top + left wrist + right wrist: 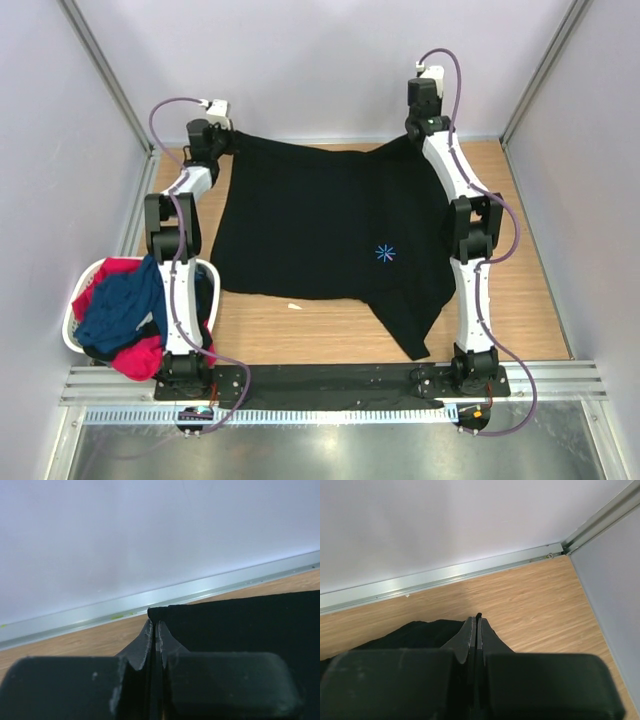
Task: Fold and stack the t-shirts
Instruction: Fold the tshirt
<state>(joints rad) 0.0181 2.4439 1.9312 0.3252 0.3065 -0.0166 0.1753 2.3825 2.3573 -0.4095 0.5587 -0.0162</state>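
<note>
A large black t-shirt (320, 230) with a small light-blue starburst mark (385, 253) lies spread over the wooden table. My left gripper (228, 143) is shut on its far left corner (165, 614). My right gripper (422, 132) is shut on its far right edge; a sliver of black cloth (478, 615) pokes out between the fingertips. One sleeve (412, 325) trails toward the near edge. A navy blue t-shirt (118, 305) and a red-pink t-shirt (135, 358) lie heaped in the basket.
A white plastic laundry basket (72, 335) sits at the near left beside the left arm's base. The back wall and its metal rail (440, 577) run close behind both grippers. The right wall meets the rail at the corner (565, 547). Bare wood (300, 335) shows near the front.
</note>
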